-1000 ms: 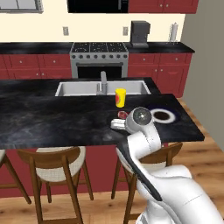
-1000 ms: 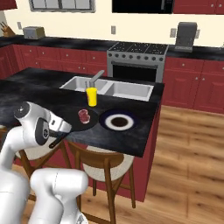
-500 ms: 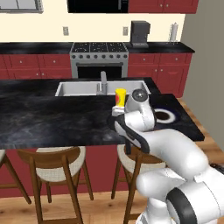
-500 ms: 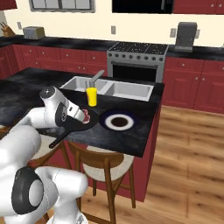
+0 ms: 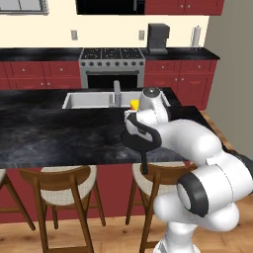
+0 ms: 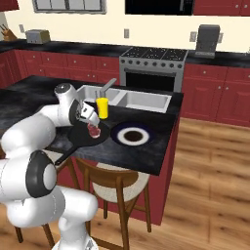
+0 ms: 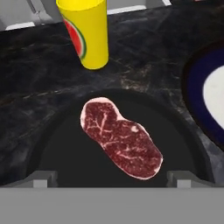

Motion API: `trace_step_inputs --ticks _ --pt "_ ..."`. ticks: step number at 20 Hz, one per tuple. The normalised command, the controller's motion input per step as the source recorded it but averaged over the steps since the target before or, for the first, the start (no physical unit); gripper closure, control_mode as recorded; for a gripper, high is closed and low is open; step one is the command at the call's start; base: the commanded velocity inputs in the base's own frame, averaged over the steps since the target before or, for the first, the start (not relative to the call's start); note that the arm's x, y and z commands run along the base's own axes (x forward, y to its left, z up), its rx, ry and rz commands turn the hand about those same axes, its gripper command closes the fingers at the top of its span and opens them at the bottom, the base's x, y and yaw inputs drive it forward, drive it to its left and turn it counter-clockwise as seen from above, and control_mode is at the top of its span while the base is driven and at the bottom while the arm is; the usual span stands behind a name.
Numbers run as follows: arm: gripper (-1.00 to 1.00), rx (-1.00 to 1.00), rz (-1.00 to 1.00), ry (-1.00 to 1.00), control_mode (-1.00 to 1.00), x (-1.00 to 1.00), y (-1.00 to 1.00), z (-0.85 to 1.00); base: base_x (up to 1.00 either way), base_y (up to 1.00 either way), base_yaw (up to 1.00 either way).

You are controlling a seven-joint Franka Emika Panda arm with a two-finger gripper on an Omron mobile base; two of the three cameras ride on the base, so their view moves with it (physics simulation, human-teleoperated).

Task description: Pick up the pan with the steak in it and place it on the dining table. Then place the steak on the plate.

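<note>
Gripper (image 7: 112,178) wide open, empty, poised over pan (image 7: 57,144) on dining table (image 7: 39,74). Steak (image 7: 120,138) lies dead ahead between fingertips (image 7: 41,178), long axis diagonal across jaw line. Plate (image 7: 210,100) off right; yellow cup (image 7: 85,33) beyond pan.

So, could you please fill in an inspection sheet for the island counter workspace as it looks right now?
Surface: dining table, glossy black marbled top, dark red base; a sink is set into it.
Job's things: pan rests on the table, handle reaching past the near edge; steak lies flat inside it; plate sits beside the pan, nothing on it.
Clutter: yellow cup with a watermelon print stands upright behind the pan.
Gripper: gripper open, poised over the steak, one fingertip to either side.
Cables: nothing seen.
Surroundings: stove, red wall cabinets, coffee machine, wooden stools at the near side.
</note>
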Motion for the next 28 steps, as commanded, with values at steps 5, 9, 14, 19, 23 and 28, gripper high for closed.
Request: trace_step_inputs --ticks 5,9,14,19,23,28 --pt "-1.00 0.00 0.14 0.09 -1.00 0.00 -0.09 -0.20 0.00 0.00 0.00" --pt "-1.00 0.00 0.17 0.09 -1.00 0.00 -0.14 -0.13 0.00 0.00 0.00" --pt "-1.00 0.00 0.03 0.00 -1.00 0.07 -0.06 -0.02 0.00 0.00 0.00" --pt "-1.00 0.01 0.17 0.00 -1.00 0.20 -0.36 -0.05 0.00 0.00 0.00" --pt "-1.00 0.00 0.16 0.00 -1.00 0.11 -0.26 -0.05 0.00 0.00 0.00" --pt "-1.00 0.00 0.00 0.00 -1.00 0.01 0.00 -0.03 0.00 0.00 0.00"
